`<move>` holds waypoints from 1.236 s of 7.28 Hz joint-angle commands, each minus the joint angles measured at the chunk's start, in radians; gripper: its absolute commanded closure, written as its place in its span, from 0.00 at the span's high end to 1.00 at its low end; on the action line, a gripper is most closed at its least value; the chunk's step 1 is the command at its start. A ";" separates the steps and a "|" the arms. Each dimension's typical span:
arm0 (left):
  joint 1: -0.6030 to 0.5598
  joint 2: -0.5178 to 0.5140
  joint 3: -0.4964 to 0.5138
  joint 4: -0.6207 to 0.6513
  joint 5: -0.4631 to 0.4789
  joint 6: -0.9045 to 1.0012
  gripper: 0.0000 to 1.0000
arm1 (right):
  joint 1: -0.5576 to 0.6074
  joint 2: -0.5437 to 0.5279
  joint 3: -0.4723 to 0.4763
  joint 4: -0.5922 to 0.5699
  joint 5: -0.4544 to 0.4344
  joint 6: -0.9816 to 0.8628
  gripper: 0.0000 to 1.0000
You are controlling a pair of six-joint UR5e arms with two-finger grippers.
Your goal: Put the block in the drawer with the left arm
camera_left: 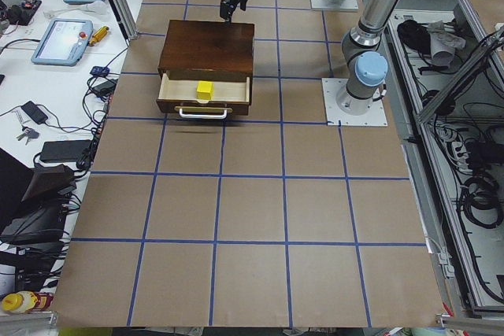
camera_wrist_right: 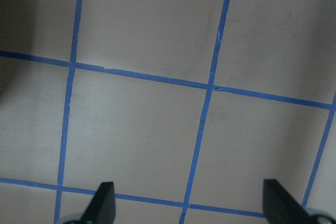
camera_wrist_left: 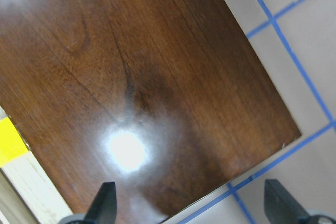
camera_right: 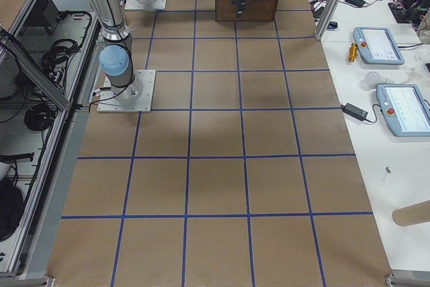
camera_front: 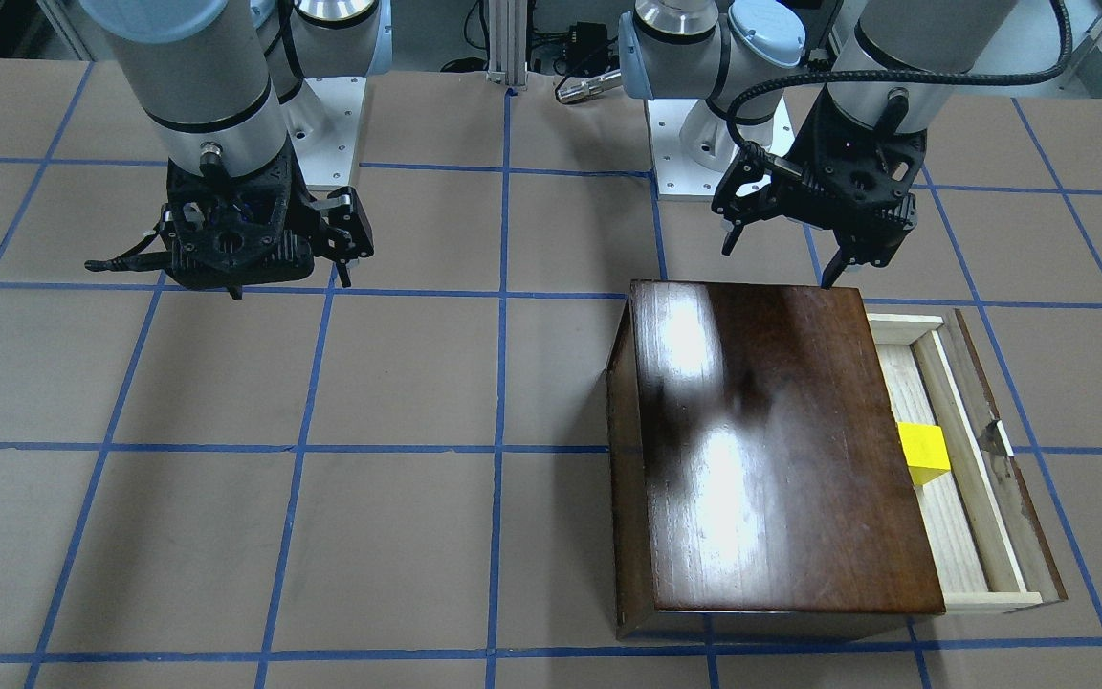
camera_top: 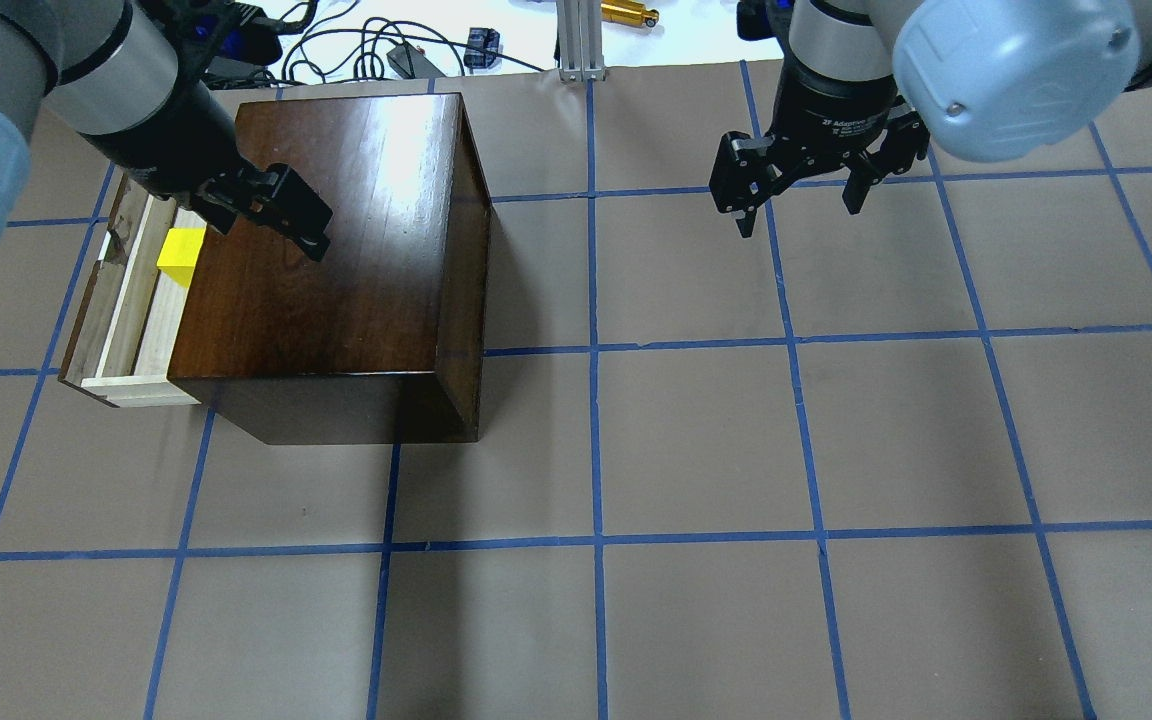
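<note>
Left gripper (camera_front: 781, 263), upper right, spread and empty over the box (camera_front: 761, 450); block (camera_front: 922, 455) lies in the open drawer (camera_front: 991, 536), right of frame. I judge placement done; next I only withdraw.

- front cam sits across the surface (camera_front: 226, 383) facing the robot, looking steeply down, arm bases along its top edge
- overhead cam is behind the robot's shoulders, looking forward and down; it shares the dark wooden box (camera_top: 336, 250) with the front one, just flipped round
- the two side cams sit high at either end, far back, so the box is tiny in both
- left wrist cam hangs close over the box lid, left fingers (camera_wrist_left: 105, 203) at the bottom edge
- right wrist cam looks down at the blue tape grid (camera_wrist_right: 210, 86)
</note>
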 commanded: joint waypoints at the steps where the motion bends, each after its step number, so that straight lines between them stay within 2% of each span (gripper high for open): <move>1: -0.037 -0.002 0.001 0.010 0.056 -0.280 1.00 | 0.000 0.000 0.000 0.000 0.000 0.001 1.00; 2: -0.050 -0.005 0.001 0.015 0.070 -0.374 1.00 | 0.000 0.000 0.000 0.000 0.000 -0.001 1.00; 9: -0.059 -0.001 0.001 0.014 0.072 -0.370 1.00 | 0.000 0.000 0.000 0.000 0.000 -0.001 1.00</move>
